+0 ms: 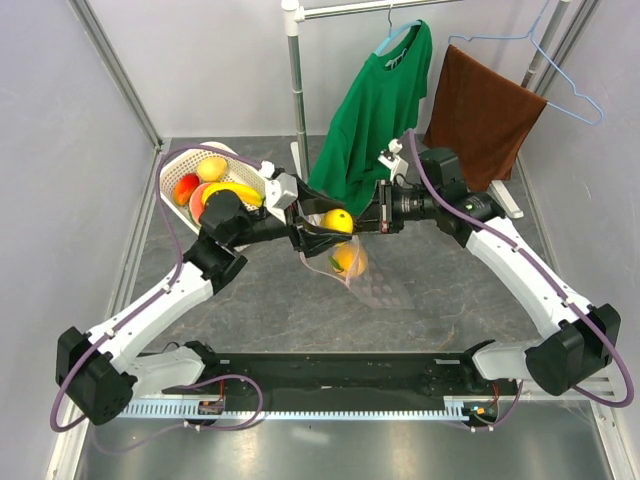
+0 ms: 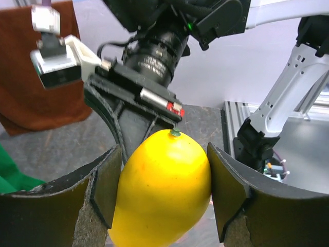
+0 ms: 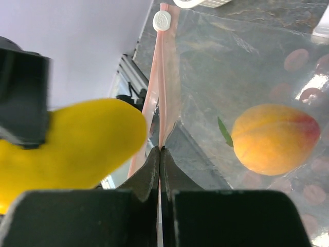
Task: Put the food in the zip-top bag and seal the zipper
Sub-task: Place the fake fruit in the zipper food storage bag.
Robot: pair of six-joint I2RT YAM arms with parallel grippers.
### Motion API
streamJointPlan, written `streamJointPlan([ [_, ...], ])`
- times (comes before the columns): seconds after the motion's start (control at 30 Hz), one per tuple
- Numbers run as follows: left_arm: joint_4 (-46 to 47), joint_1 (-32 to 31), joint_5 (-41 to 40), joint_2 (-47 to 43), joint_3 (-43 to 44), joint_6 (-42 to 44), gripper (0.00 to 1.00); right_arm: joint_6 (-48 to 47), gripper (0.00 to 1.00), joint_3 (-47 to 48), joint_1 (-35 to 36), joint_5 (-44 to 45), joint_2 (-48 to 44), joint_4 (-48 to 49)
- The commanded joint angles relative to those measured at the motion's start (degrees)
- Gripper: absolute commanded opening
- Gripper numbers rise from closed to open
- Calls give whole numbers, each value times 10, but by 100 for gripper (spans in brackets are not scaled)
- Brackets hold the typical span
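Note:
My left gripper (image 1: 318,232) is shut on a yellow oval fruit (image 1: 338,220), held in the air over the mouth of the clear dotted zip-top bag (image 1: 380,288). In the left wrist view the fruit (image 2: 164,200) sits between both pads (image 2: 105,190). My right gripper (image 3: 161,152) is shut on the bag's pinkish zipper strip (image 3: 163,98) and holds that edge up; its white slider (image 3: 161,20) is at the far end. An orange round fruit (image 3: 275,139) lies inside the bag, and also shows from above (image 1: 348,262). The banana bunch (image 1: 235,192) and other fruits lie in the white basket (image 1: 180,162).
The white lattice basket stands at the back left beside my left arm. A green shirt (image 1: 375,100) and a brown towel (image 1: 485,110) hang from a rack behind the bag, with its white pole (image 1: 297,90) near the basket. Walls close both sides.

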Motion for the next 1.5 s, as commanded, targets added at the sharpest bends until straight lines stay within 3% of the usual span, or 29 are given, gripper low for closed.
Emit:
streamJointPlan([
  [0.0, 54, -12, -54, 1, -26, -83, 45, 42, 0, 16, -15, -51, -16, 50],
  [0.07, 34, -12, -77, -2, -38, -106, 54, 62, 0, 9, -21, -60, -19, 64],
  [0.13, 14, -12, -77, -11, -45, -120, 70, 78, 0, 2, -24, -66, -20, 78],
  [0.2, -19, -11, -84, -29, -49, -117, 99, 88, 0, -6, -29, -75, -24, 88],
  [0.47, -139, 38, -145, -100, -18, -99, 99, 95, 0, -27, -34, -83, -36, 112],
  [0.67, -353, 46, -256, -116, 7, -65, 85, 85, 0, -25, -37, -85, -41, 119],
  [0.9, -393, 44, -216, -74, 17, -62, 82, 72, 0, -31, -37, -84, -57, 118],
  [1.0, -394, 45, -217, -54, 32, -57, 74, 69, 0, -30, -37, -87, -64, 117],
  [1.1, -396, 45, -191, -39, 54, -48, 45, 55, 0, -32, -38, -79, -73, 108],
  [1.13, -397, 45, -165, -37, 61, -50, 28, 49, 0, -30, -37, -74, -76, 100],
  [1.23, -383, 43, -91, -42, 98, -70, 11, -18, 0, -2, -37, -23, -71, 21],
  [1.3, -383, 37, -78, -40, 124, -82, 2, -77, 0, 33, -36, 68, -65, -65],
  [1.37, -419, 38, -91, -27, 140, -89, 2, -91, 0, 40, -36, 141, -65, -108],
  [1.47, -448, 47, -106, -6, 143, -85, 15, -82, 0, 24, -36, 135, -66, -109],
])
